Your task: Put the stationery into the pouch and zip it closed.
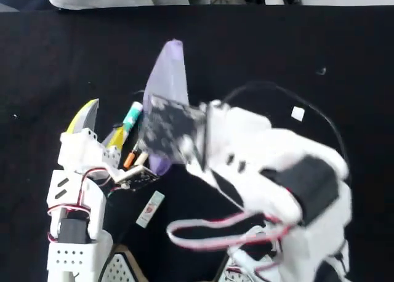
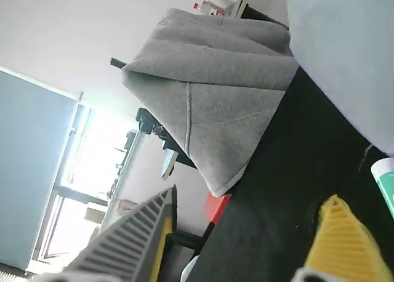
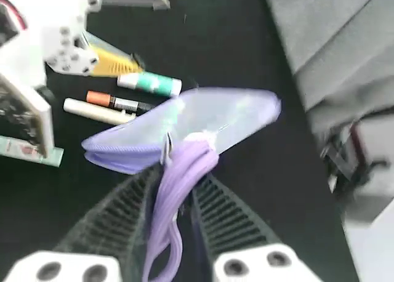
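While the right gripper (image 3: 178, 174) has its dark ribbed fingers (image 3: 225, 217) pressed together on the purple strap (image 3: 175, 189) of the lilac soft fabric pouch (image 3: 191, 119), the pouch hangs above the black table (image 1: 277, 48). Its far end points away from the arms. Cannot tell whether the zip is open or shut.

Left gripper (image 2: 252, 202) is spread wide with nothing between its yellow finger and grey ribbed finger. It is held well above the table just beside the pouch, on the side where the pens are.

Stationery is outside the pouch, on the table between it and the left gripper:
- green-and-white marker (image 3: 149, 83), close to the pouch edge
- orange-banded white pen (image 3: 104, 100), next to the marker
- cream pen (image 3: 92, 111), alongside the orange-banded one, touching or nearly so
- small white-and-green flat packet (image 1: 151, 208), nearer the arm bases and apart from the pens

Grey folded cloth (image 2: 215, 91) lies at the far table edge, beyond the pouch.
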Controlling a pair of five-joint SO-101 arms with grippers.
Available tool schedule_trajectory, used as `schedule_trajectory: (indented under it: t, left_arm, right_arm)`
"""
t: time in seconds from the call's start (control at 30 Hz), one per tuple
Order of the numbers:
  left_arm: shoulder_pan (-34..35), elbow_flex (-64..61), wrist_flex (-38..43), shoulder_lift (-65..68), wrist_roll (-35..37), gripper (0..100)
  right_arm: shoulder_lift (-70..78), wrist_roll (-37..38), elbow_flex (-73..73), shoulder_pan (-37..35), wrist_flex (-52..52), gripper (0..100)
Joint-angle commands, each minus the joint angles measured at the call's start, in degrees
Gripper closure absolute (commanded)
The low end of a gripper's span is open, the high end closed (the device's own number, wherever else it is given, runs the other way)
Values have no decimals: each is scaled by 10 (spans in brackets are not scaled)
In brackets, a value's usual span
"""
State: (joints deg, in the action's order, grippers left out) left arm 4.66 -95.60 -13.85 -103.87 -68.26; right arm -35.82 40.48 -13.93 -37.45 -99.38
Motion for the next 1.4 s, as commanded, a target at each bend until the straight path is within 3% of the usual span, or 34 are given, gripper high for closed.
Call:
schedule_trajectory:
  t: [0.0,0.13,0.23,0.5,0.7,0.8,0.97,1.07,1.37]
  left_arm:
    - [29,24,0,-5,-11,636]
    - [85,17,2,-5,-11,636]
    - [123,13,2,-5,-11,636]
    - [145,-2,2,-5,-8,636]
    - [131,-16,2,-5,-2,636]
    - [123,-15,2,-5,59,636]
    - [87,-2,2,-5,153,636]
    - [70,8,-1,-5,192,636]
    - [65,7,-2,-5,200,636]
  right_arm:
    - [-47,-6,19,-46,-18,986]
    - [-56,-1,44,-99,-18,986]
    - [-56,25,43,-87,-18,986]
    - [-56,93,-40,149,1,986]
    - [-44,-6,-162,215,6,986]
    - [-10,-60,-195,231,6,986]
    - [47,-86,-245,229,8,986]
    - [79,-87,-291,189,36,986]
    - [184,-63,-358,32,3,986]
